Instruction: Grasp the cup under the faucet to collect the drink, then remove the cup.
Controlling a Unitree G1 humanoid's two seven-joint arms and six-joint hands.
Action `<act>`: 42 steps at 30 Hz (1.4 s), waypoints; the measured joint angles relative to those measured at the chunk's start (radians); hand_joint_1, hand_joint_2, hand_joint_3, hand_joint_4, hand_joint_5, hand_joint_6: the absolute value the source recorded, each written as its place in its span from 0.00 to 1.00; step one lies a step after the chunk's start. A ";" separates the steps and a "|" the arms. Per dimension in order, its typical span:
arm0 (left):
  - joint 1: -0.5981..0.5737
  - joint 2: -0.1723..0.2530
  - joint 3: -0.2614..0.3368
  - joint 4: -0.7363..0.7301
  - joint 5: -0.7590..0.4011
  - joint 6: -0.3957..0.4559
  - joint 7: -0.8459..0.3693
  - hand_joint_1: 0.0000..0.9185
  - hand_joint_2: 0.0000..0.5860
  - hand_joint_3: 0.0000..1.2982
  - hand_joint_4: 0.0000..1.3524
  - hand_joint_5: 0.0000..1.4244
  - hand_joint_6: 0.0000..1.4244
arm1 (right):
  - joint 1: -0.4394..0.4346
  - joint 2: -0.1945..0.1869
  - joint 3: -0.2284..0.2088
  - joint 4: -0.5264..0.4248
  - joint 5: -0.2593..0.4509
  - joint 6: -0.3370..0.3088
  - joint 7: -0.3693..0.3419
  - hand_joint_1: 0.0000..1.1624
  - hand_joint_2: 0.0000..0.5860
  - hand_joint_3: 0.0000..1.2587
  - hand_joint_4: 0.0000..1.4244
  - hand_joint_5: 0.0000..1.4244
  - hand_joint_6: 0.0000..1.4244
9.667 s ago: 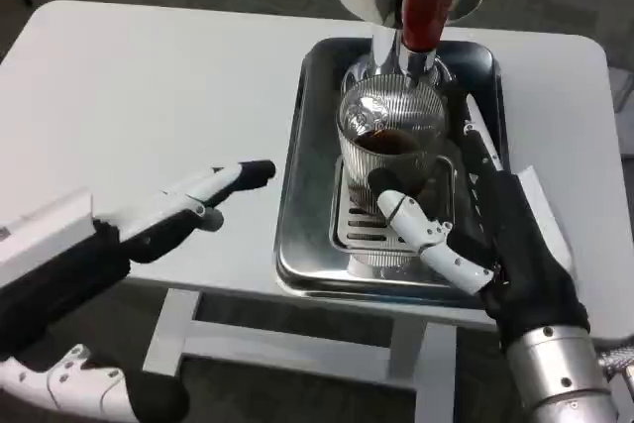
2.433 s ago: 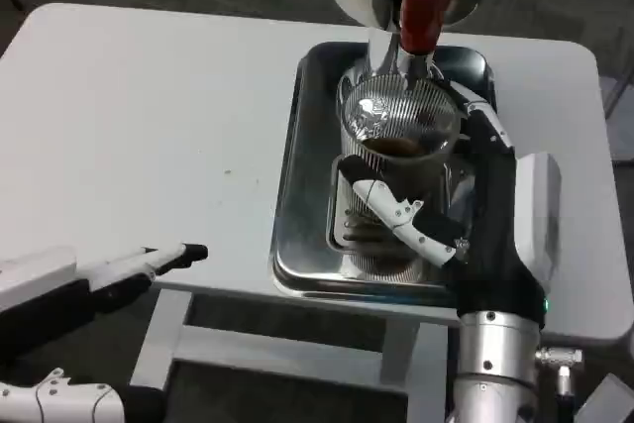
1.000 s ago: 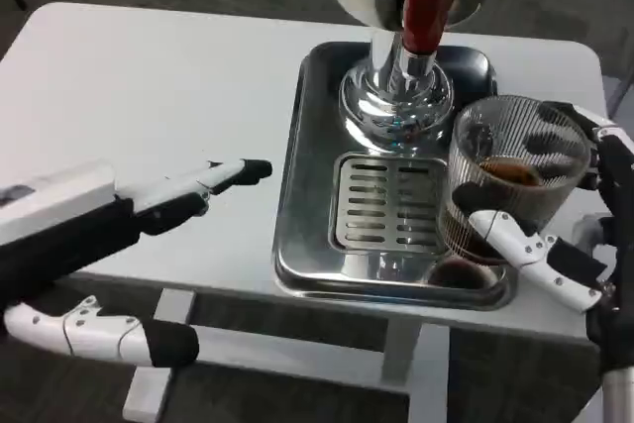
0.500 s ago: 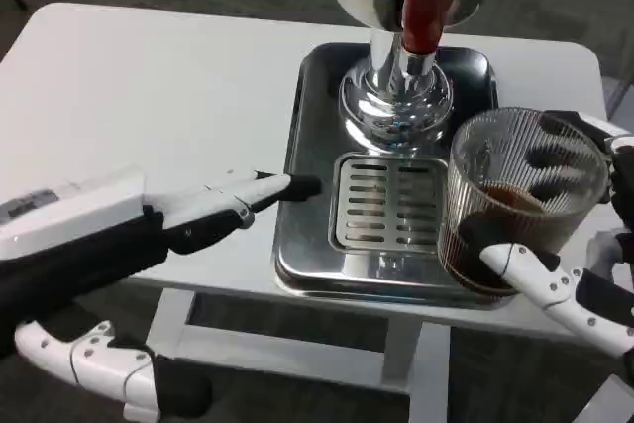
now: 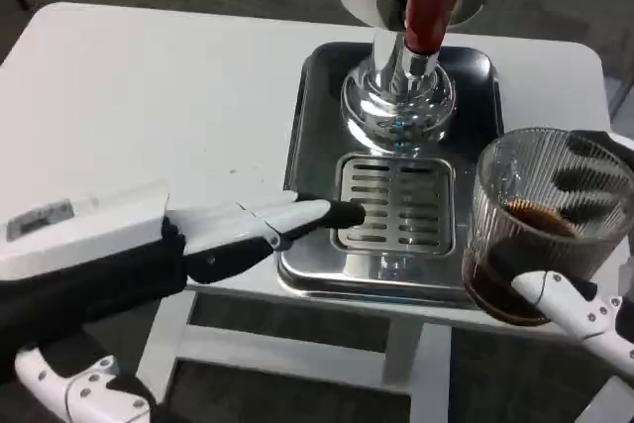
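Note:
A ribbed clear glass cup with dark drink in its bottom hangs at the right, off the steel tray and near the table's front right corner. My right hand grips it, thumb across the front and fingers behind the glass. The faucet, black body with a red lever, stands at the back of the tray above the slotted drip grate, which is bare. My left hand stretches flat, fingers together, with its tips over the tray's front left rim, holding nothing.
The white table spreads wide to the left of the tray. Its front edge runs just under my left hand, with dark floor and white table legs below.
The right hand has carried the cup from under the faucet to the right and toward me, off the tray. The left hand has reached rightward to the tray's rim.

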 measured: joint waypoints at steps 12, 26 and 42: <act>0.023 0.000 0.033 -0.032 -0.041 0.011 -0.045 0.00 0.15 0.00 0.00 0.00 0.13 | 0.055 0.003 -0.008 -0.063 0.020 -0.024 0.004 0.69 0.39 0.63 0.66 0.84 1.00; 0.027 0.000 0.051 -0.037 -0.041 0.002 -0.076 0.00 0.16 0.00 0.00 0.00 0.13 | 0.094 0.007 -0.016 -0.082 0.054 -0.033 0.004 0.69 0.39 0.63 0.66 0.84 1.00; 0.004 0.012 0.056 -0.045 -0.033 -0.040 -0.085 0.00 0.16 0.00 0.00 0.00 0.13 | 0.138 0.018 -0.037 -0.084 0.083 -0.087 0.006 0.68 0.39 0.64 0.66 0.85 1.00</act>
